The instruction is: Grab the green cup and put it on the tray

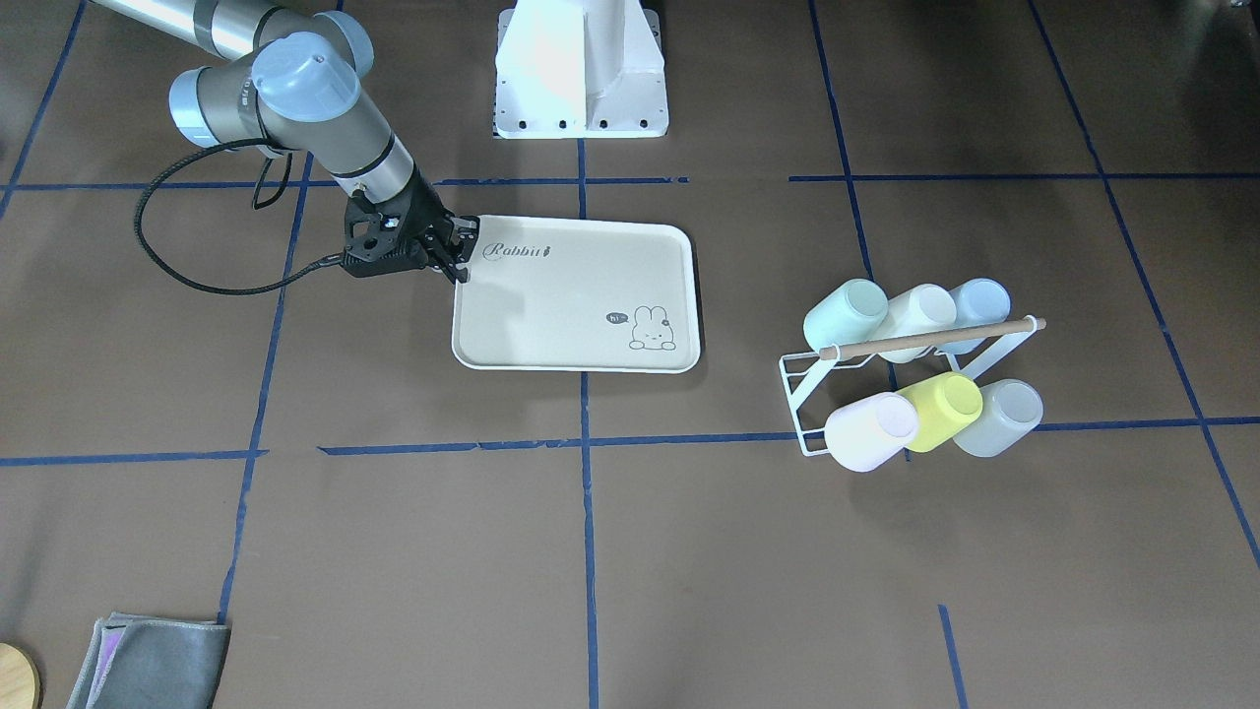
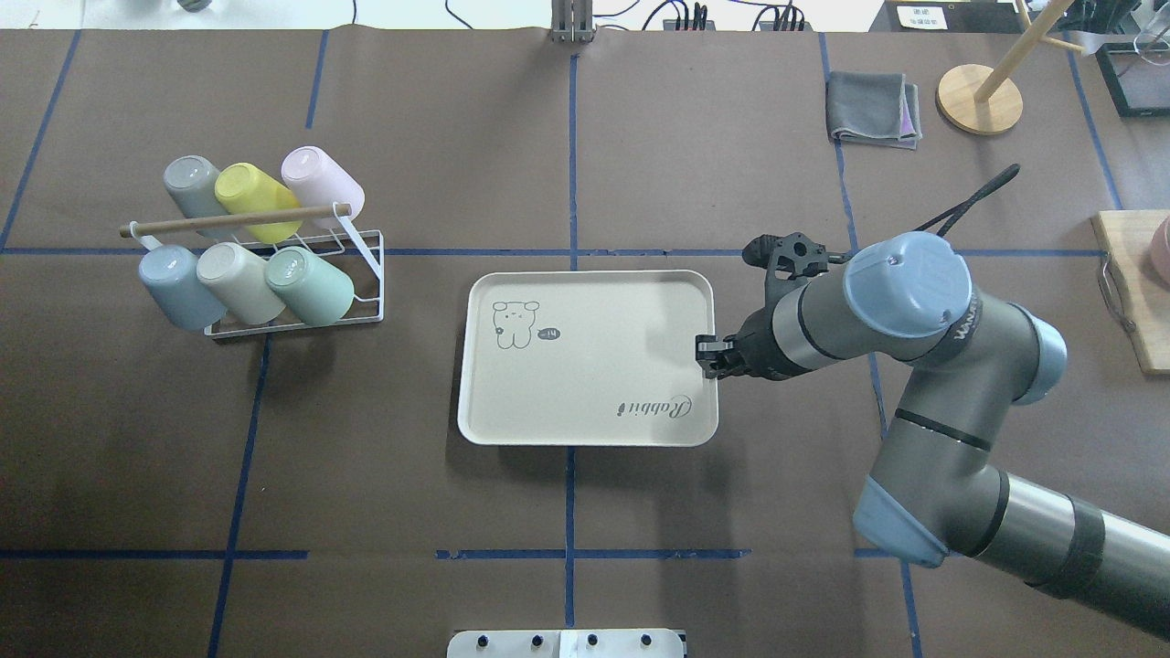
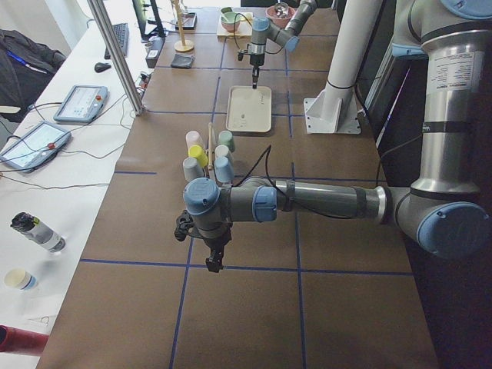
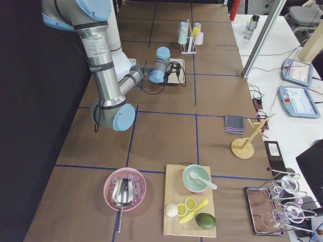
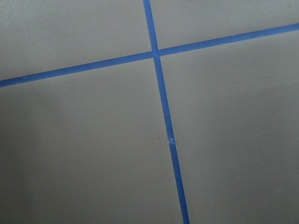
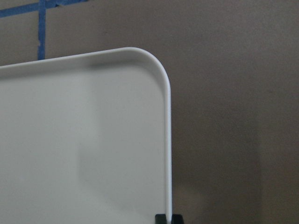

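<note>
The green cup [image 1: 845, 313] is a pale mint tumbler lying tilted on the lower row of a white wire rack [image 1: 799, 392], at the end nearest the tray; it also shows in the overhead view [image 2: 311, 283]. The cream tray [image 1: 571, 315] with "Rabbit" script is held just above the table's middle [image 2: 585, 384]. My right gripper [image 2: 708, 355] is at the tray's short edge near the script, its fingertips [image 6: 161, 218] shut around the rim [image 6: 167, 140]. My left gripper [image 3: 211, 261] hangs over bare table far from the rack; I cannot tell if it is open or shut.
Several other pastel cups sit on the rack, among them a yellow-green one [image 2: 254, 203] and a pale blue one [image 2: 174, 288]. A folded grey cloth [image 2: 873, 108], a wooden stand [image 2: 980, 99] and a cutting board [image 2: 1129, 302] lie on my right side.
</note>
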{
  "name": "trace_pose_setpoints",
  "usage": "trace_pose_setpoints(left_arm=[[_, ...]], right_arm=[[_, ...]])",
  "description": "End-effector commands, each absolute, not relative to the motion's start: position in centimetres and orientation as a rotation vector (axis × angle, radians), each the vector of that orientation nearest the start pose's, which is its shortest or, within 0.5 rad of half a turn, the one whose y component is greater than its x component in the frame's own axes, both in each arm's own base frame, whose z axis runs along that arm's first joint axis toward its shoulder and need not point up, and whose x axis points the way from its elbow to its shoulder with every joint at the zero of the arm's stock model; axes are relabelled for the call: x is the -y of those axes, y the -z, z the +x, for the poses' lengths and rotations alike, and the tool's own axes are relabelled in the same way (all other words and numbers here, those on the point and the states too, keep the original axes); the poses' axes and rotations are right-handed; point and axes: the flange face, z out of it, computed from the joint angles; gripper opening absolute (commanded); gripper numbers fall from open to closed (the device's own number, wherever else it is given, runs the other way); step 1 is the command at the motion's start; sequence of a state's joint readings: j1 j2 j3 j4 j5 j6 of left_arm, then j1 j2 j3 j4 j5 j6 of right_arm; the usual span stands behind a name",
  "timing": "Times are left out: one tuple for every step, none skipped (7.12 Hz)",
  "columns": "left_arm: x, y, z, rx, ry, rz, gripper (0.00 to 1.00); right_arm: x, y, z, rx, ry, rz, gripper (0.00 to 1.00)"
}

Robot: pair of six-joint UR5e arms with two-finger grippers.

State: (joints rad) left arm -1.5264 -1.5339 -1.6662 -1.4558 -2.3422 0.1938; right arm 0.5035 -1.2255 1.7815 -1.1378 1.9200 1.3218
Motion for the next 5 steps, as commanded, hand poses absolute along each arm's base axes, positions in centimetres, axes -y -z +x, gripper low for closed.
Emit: trace_pose_setpoints(left_arm=[[47.38,-64.13,-4.28,-0.775,-0.204,0.004,1.0],[47.38,-64.13,-4.28,-0.775,-0.204,0.004,1.0],[47.38,-64.13,-4.28,-0.775,-0.204,0.004,1.0],[47.38,-64.13,-4.28,-0.775,-0.204,0.004,1.0],[47.38,-64.13,-4.28,-0.775,-0.204,0.004,1.0]], right_arm=[[37.79,-33.08,-49.37,1.014,-0.052,0.055,0.0],[37.73,-33.55,-49.82,1.008,-0.052,0.05,0.05],[37.65,-33.67,-49.9,1.004,-0.06,0.053,0.36],[37.4,-33.8,-50.17,0.999,-0.096,0.05,0.66],[37.38,-33.46,-50.18,1.001,-0.101,0.056,1.0]])
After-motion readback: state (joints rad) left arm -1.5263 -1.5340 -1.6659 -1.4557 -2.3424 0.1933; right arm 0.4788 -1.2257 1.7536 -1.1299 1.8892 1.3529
